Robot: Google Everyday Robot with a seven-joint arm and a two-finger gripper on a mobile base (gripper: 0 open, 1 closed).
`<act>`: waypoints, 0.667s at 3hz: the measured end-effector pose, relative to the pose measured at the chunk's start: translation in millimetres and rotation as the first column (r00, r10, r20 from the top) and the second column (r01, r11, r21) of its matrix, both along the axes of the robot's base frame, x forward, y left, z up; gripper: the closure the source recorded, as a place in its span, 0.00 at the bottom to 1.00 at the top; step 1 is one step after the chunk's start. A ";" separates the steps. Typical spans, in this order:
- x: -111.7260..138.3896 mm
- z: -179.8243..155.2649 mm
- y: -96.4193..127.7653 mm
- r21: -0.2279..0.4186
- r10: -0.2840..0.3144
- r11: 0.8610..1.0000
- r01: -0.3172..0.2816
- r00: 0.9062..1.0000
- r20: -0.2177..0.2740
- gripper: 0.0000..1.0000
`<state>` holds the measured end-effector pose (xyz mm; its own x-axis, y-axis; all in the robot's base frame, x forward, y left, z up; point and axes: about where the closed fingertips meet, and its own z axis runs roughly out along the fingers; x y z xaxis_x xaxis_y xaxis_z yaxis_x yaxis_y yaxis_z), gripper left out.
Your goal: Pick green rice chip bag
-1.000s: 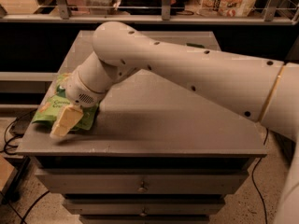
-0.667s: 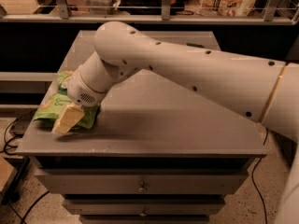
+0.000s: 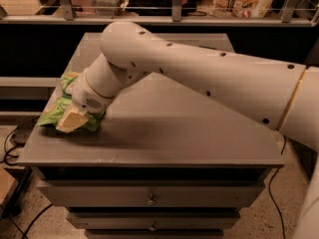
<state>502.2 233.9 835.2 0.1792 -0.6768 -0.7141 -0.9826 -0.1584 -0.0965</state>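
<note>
The arm is reaching across the desk (image 3: 174, 133), and the gripper (image 3: 70, 121) is sitting right on the green rice chip bag (image 3: 52, 114) at the left edge. The bag's long axis is running front-to-back, poking out behind the gripper. The jaws are clenched.

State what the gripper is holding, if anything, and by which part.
It is holding the green rice chip bag by its front end. The gripper sits on the front end of the green rice chip bag at the cabinet top's left edge.
</note>
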 end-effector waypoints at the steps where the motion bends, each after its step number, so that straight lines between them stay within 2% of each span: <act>1: 0.0 1.0 0.0 0.000 0.000 1.000 0.000 1.000 0.000 1.00; 2: 0.0 1.2 -0.1 0.000 0.000 1.000 0.000 1.000 0.000 1.00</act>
